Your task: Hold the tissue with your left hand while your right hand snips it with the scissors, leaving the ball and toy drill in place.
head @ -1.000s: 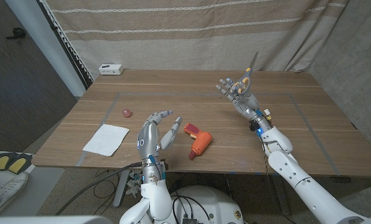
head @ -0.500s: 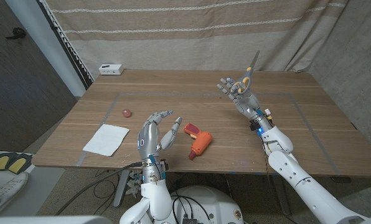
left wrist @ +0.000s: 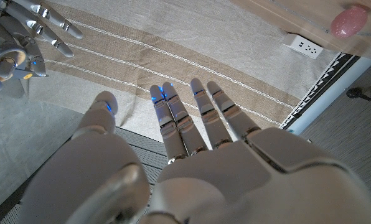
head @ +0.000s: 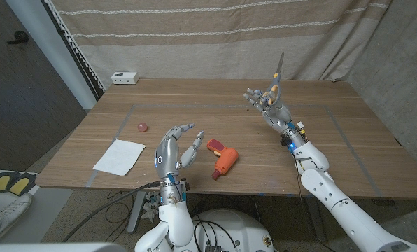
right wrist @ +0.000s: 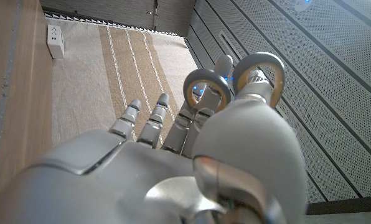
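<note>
The right hand [head: 270, 105] is raised above the far right part of the tabletop [head: 313, 140] and holds the scissors [head: 278, 75], whose long axis stands nearly upright: the thin metal blades point up toward the striped curtain [head: 215, 35] and lean a little to the right, while the two round grey finger loops [right wrist: 235, 81] sit down among the fingers. The tissue [head: 119, 156], a flat, white, roughly square sheet, lies on the wooden tabletop left of the toy drill [head: 223, 158], near the front edge, with its corners turned slightly askew to that edge. The left hand [head: 175, 149] is raised between the tissue and the toy drill, fingers partly curled and holding nothing. The toy drill is orange plastic with a red tip, lying on its side. The ball [head: 142, 127], small, pink and smooth, rests beyond the tissue, well left of the drill. A small white box [head: 124, 77] sits at the far left corner.
</note>
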